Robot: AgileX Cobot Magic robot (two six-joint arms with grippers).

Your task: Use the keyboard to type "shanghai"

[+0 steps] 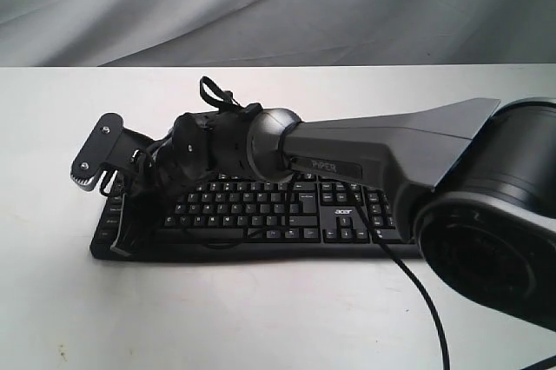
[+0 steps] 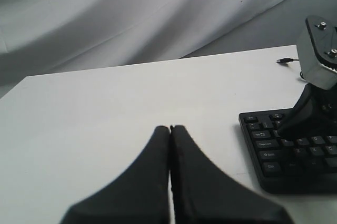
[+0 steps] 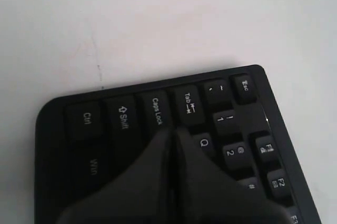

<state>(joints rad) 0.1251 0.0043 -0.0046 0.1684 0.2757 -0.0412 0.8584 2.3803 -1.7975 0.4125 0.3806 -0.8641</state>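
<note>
- Right claw [image 3: 172, 129] closed, pads pressed together, holding nothing. Its tips are low over the keyboard [image 3: 121, 113] at the Caps Lock–Tab–Q corner; touching or just above, cannot tell.
- Biggest risk: the arm [image 1: 382, 157] lies long across the key field, so any sag could press stray keys.
- Lesser risk: the tips sit by a seam between keys, so a push here may catch Caps Lock or Tab instead of a letter.
- Left claw [image 2: 169, 128] closed, empty, over bare table [image 2: 105, 129], off the keyboard's end and apart from it.

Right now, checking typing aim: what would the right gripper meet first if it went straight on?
The keyboard, at its left end. The shut right gripper points near the gap between Caps Lock and Tab; which it would touch first is unclear.
</note>
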